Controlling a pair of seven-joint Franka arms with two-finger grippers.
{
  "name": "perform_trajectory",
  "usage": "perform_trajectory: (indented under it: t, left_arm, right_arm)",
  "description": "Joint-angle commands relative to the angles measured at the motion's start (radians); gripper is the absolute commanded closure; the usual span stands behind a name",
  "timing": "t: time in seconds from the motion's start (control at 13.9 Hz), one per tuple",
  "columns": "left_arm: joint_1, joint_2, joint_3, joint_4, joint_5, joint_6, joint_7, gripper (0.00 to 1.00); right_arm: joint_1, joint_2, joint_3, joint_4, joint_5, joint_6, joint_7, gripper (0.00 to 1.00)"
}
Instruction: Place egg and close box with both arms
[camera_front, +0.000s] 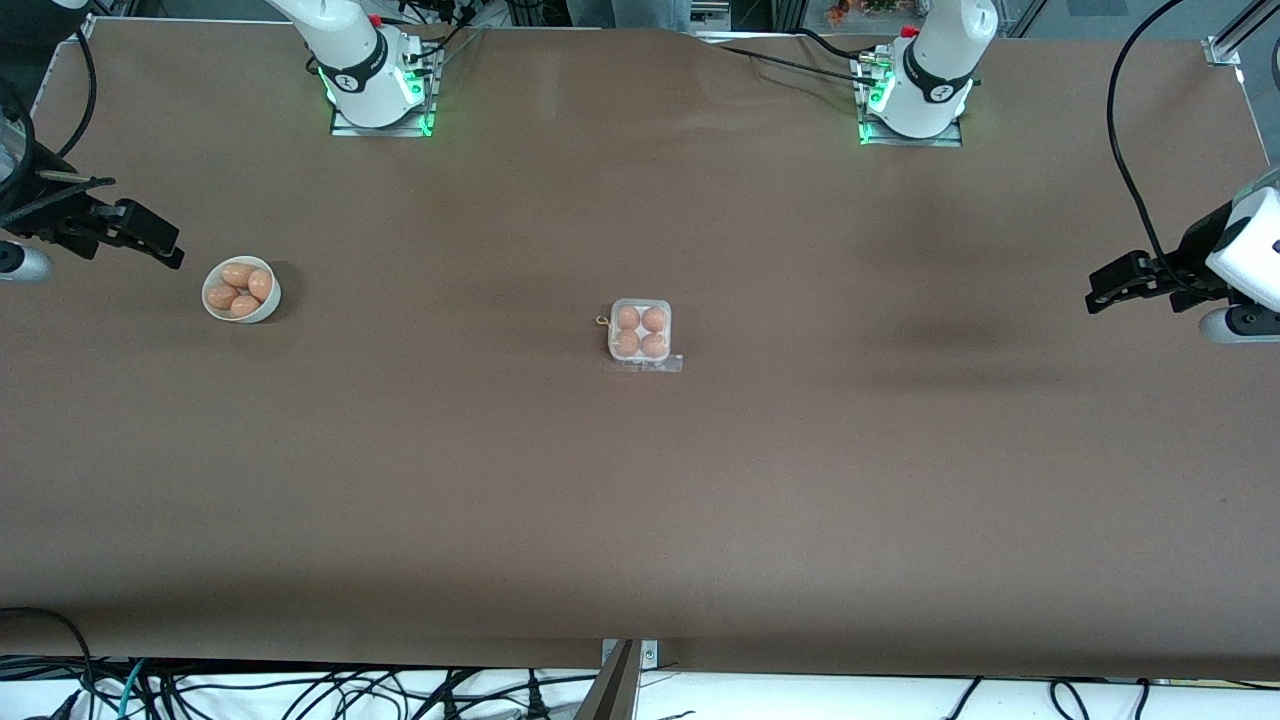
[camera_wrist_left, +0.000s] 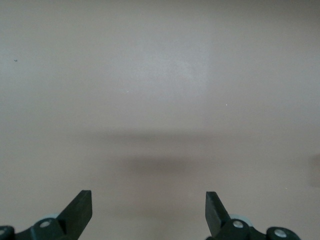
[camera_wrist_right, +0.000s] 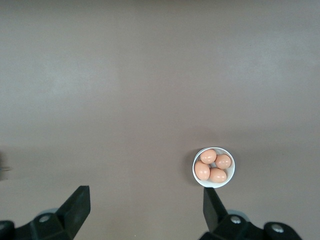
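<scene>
The box (camera_front: 640, 331), a small clear-plastic carton, sits mid-table with an orange-tan egg (camera_front: 627, 318) in each of its four cells. A clear flap (camera_front: 648, 365) lies flat on the table along its nearer edge. My right gripper (camera_front: 168, 248) hangs open and empty at the right arm's end of the table, beside a white bowl (camera_front: 241, 291) of eggs. The right wrist view has that gripper (camera_wrist_right: 146, 197) open, with the bowl (camera_wrist_right: 214, 167) past one fingertip. My left gripper (camera_front: 1098, 293) hangs open and empty at the left arm's end. Under the left gripper (camera_wrist_left: 148, 200) its wrist view shows only bare table.
The brown table (camera_front: 640, 520) spreads wide around the box. The two arm bases (camera_front: 375, 85) (camera_front: 915, 95) stand along the edge farthest from the front camera. Black cables (camera_front: 1130, 150) trail near the left arm's end.
</scene>
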Motion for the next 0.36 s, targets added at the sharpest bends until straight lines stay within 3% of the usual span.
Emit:
perform_trajectory:
  t: [0.0, 0.29]
  left_arm:
    - [0.01, -0.019, -0.002, 0.017, 0.028, -0.07, 0.031, 0.0]
    - [0.011, -0.022, -0.007, 0.037, 0.028, -0.136, 0.031, 0.0]
  right_arm:
    - [-0.007, -0.005, 0.002, 0.006, 0.016, 0.0, -0.015, 0.0]
    - [-0.007, -0.003, 0.002, 0.005, 0.016, 0.0, -0.013, 0.0]
